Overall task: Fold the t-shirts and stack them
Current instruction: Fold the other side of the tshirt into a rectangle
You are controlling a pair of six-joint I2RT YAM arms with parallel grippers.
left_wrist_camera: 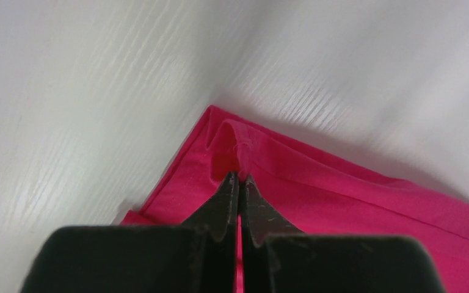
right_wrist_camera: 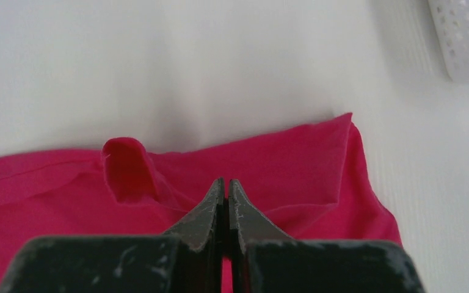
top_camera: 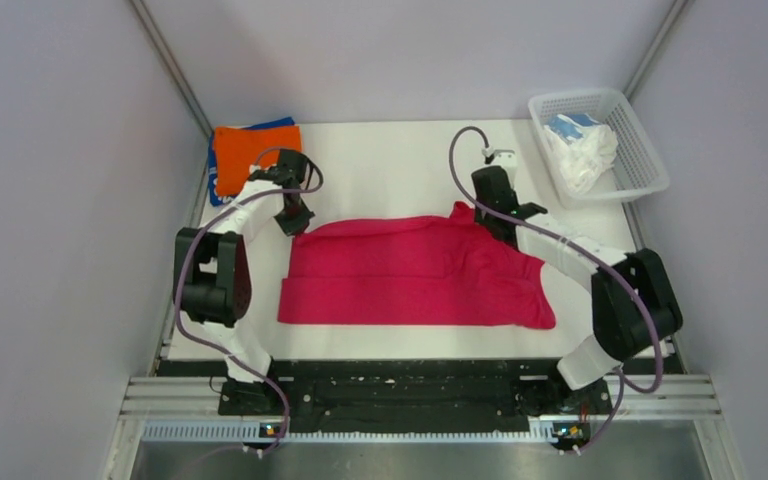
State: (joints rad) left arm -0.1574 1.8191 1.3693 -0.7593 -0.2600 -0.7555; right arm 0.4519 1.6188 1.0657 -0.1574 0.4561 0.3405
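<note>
Two folded shirts sit at the far left corner of the tabletop (top_camera: pixel 400 165): an orange t-shirt (top_camera: pixel 250 152) lying on top of a blue t-shirt (top_camera: pixel 214 186), of which you see only the edges.

Just in front of that stack, your left claw (top_camera: pixel 295 225) points down at the far left corner of the crimson-pink t-shirt (top_camera: pixel 410 275). In the left wrist view the claw (left_wrist_camera: pixel 239 177) is fully closed, its black fingers (left_wrist_camera: pixel 223 204) pressed together with a small raised fold of the crimson-pink t-shirt (left_wrist_camera: pixel 354 201) pinched at the tips.

The shirt itself lies spread across the middle of the tabletop, mostly flat, lengthwise from left to right, with its right end rumpled and one sleeve trailing toward the near right.

Your right claw (top_camera: pixel 495 225) is down on the far edge of the shirt, right of the middle, where the cloth rises to a small peak. The right wrist view shows this claw (right_wrist_camera: pixel 226 182) closed tight as well, gripping the crimson-pink t-shirt (right_wrist_camera: pixel 281 159), with creases running out from the tips and a little curled loop of hem standing up just to their left.

At the far right corner stands a white mesh basket (top_camera: pixel 650 165), holding bunched white and light-blue garments (top_camera: pixel 580 150).
</note>
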